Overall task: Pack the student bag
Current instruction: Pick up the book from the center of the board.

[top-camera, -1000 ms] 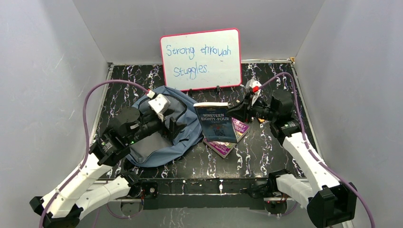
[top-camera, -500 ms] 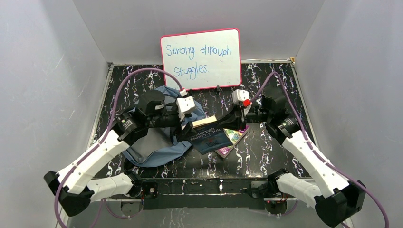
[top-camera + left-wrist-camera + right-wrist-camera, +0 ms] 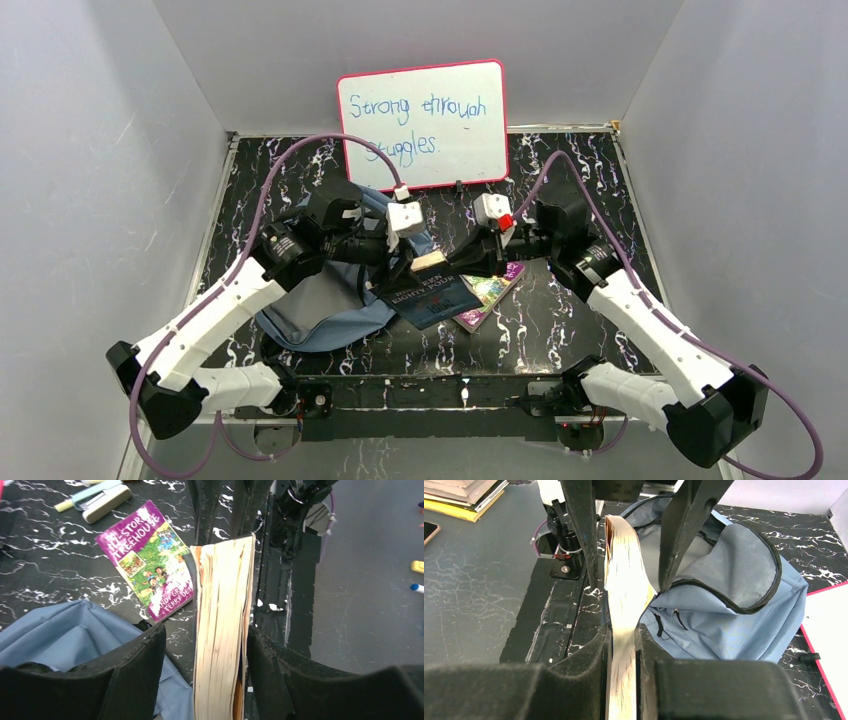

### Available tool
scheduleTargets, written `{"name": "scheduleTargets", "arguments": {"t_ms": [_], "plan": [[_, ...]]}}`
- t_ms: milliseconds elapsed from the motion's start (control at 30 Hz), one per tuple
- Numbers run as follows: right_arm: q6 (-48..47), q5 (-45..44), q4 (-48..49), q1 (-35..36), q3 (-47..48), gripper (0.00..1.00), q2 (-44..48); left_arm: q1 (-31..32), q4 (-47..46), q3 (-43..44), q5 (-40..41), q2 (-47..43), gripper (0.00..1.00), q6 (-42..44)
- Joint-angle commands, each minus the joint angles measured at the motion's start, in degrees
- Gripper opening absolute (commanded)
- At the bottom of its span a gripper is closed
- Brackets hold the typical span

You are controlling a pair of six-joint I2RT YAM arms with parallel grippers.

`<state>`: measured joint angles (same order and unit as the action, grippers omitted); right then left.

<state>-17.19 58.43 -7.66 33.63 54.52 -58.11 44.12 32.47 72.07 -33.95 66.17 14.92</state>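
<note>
student bag (image 3: 330, 318) just left of jaws

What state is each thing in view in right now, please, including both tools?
backpack: slumped, main zip open.
blue book: closed, tilted up, gripped at its page edge.
purple book: closed, lying flat.
whiteboard: upright, written on.
left tool: open, straddling the blue book.
right tool: shut on the blue book.

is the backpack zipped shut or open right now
Open. In the right wrist view the student bag gapes along its dark zipper line, with the inner lining showing.
</note>
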Motion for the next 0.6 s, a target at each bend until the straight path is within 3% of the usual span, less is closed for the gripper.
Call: {"name": "scheduleTargets", "arguments": {"t_ms": [0,233,467,500,533,567], "plan": [[-0.79,0.8,5.57,0.74,5.28,0.0,0.08,0.27,3.01,2.08,-4.0,1.3,0.55,-0.21],[-0.74,0.44,6.08,1.09,6.28,0.0,-0.87,0.31,5.63,2.54,-2.88,1.51,0.45,0.85],[2.75,-2.28,9.54,1.26,4.26,0.01,-0.04,0.27,6.31,2.51,-0.95,-0.28,0.0,0.12],[3.5,-2.99,10.4,1.26,3.71,0.12,0.31,0.27,5.68,2.05,-0.03,-0.87,0.0,-0.84],[4.55,-4.24,11.13,1.2,3.17,0.31,0.87,0.27,4.8,1.23,0.87,-1.66,0.0,-2.06],[5.81,-5.81,12.11,1.25,2.49,0.4,1.34,0.27,3.71,0.33,1.99,-2.64,0.0,-3.46]]}}
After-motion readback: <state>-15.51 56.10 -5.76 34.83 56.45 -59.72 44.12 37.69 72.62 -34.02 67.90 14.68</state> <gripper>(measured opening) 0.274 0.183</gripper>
